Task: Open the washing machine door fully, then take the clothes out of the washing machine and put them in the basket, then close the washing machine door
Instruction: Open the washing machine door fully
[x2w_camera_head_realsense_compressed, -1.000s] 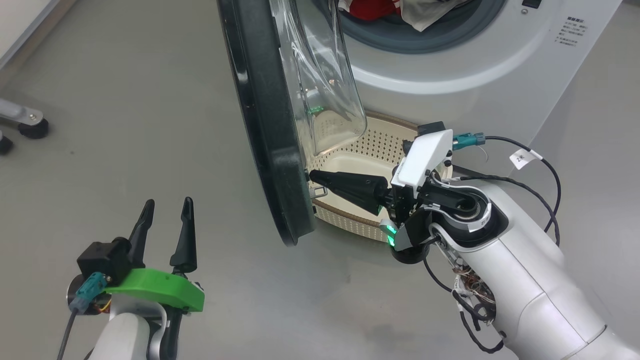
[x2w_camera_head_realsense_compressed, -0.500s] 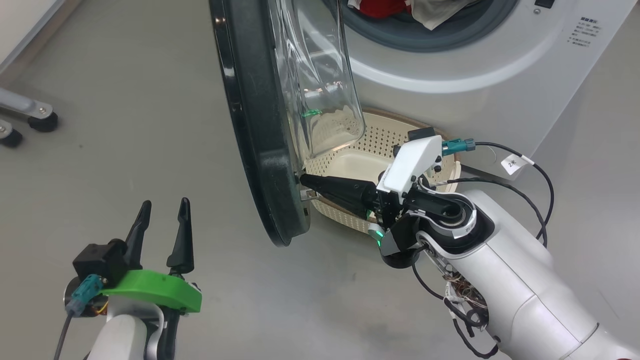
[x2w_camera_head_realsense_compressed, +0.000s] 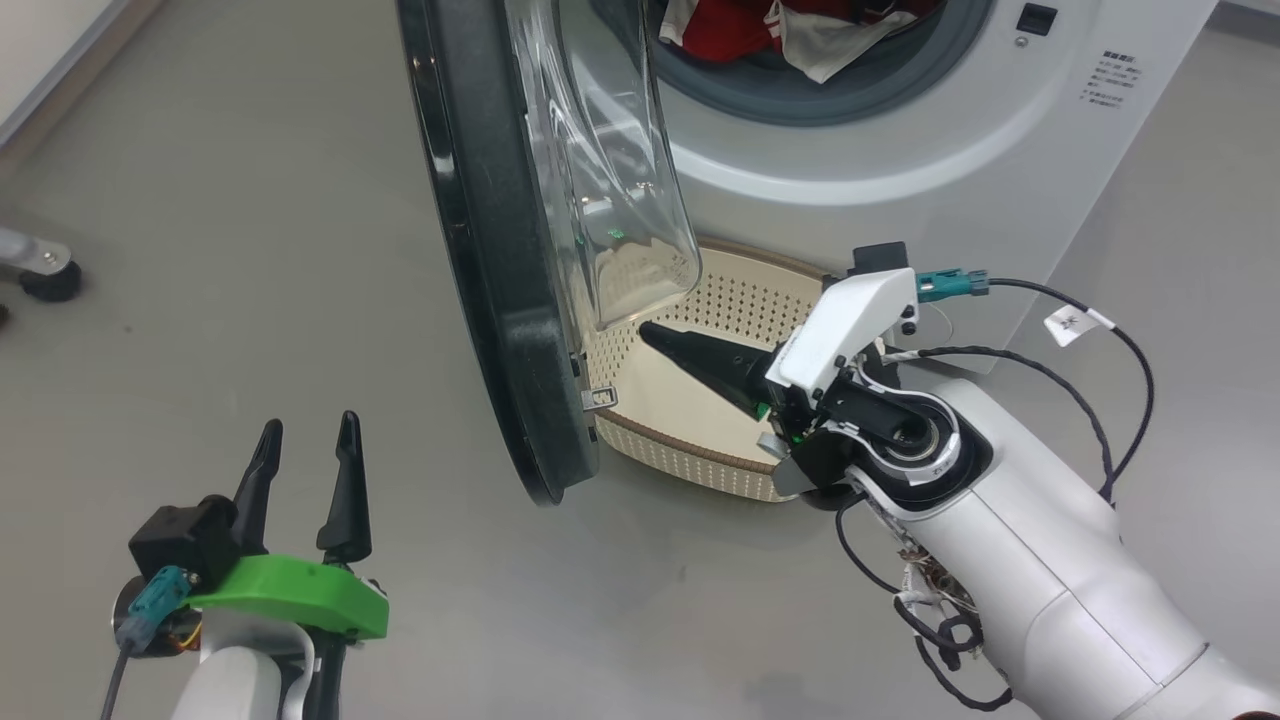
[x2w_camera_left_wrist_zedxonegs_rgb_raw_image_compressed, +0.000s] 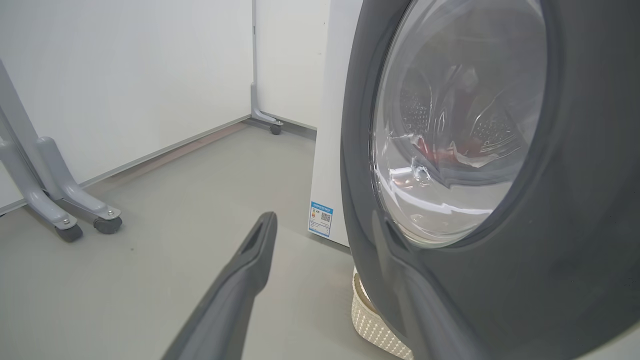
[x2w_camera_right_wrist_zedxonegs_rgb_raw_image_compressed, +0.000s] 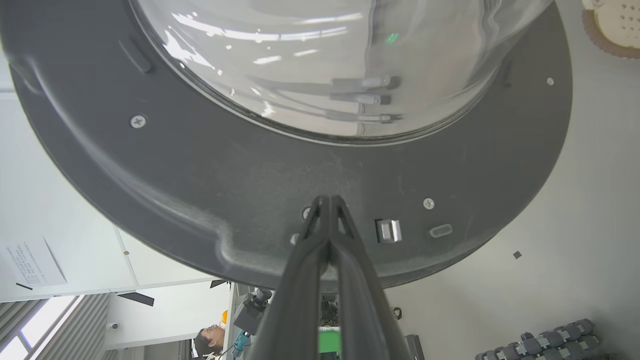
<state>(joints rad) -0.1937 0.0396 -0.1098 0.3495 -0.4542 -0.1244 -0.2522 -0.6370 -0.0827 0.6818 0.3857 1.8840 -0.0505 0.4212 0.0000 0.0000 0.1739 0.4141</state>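
Observation:
The washing machine door (x2w_camera_head_realsense_compressed: 500, 250) stands part open, black rim edge-on, its glass bowl (x2w_camera_head_realsense_compressed: 610, 180) facing the white washing machine (x2w_camera_head_realsense_compressed: 900, 150). Red and white clothes (x2w_camera_head_realsense_compressed: 760, 30) lie in the drum mouth. The cream basket (x2w_camera_head_realsense_compressed: 700, 462) sits on the floor below the opening, behind the door. My right gripper (x2w_camera_head_realsense_compressed: 648, 333) is shut and holds nothing. It hangs over the basket, pointing at the door's inner rim (x2w_camera_right_wrist_zedxonegs_rgb_raw_image_compressed: 200, 165) a short way off, near the latch (x2w_camera_right_wrist_zedxonegs_rgb_raw_image_compressed: 388, 230). My left gripper (x2w_camera_head_realsense_compressed: 305, 470) is open on the door's outer side (x2w_camera_left_wrist_zedxonegs_rgb_raw_image_compressed: 550, 275), holding nothing.
Grey floor lies all around. A frame's castor foot (x2w_camera_head_realsense_compressed: 45, 275) stands at far left, with wheeled legs (x2w_camera_left_wrist_zedxonegs_rgb_raw_image_compressed: 65, 205) along the white wall. The basket (x2w_camera_left_wrist_zedxonegs_rgb_raw_image_compressed: 370, 320) peeks out under the door. A person (x2w_camera_right_wrist_zedxonegs_rgb_raw_image_compressed: 207, 342) and dumbbells (x2w_camera_right_wrist_zedxonegs_rgb_raw_image_compressed: 540, 342) show far behind.
The head camera has shifted. My right gripper's tip, earlier against the door's inner rim, now stands apart from it over the basket. The left gripper stays open in the same place.

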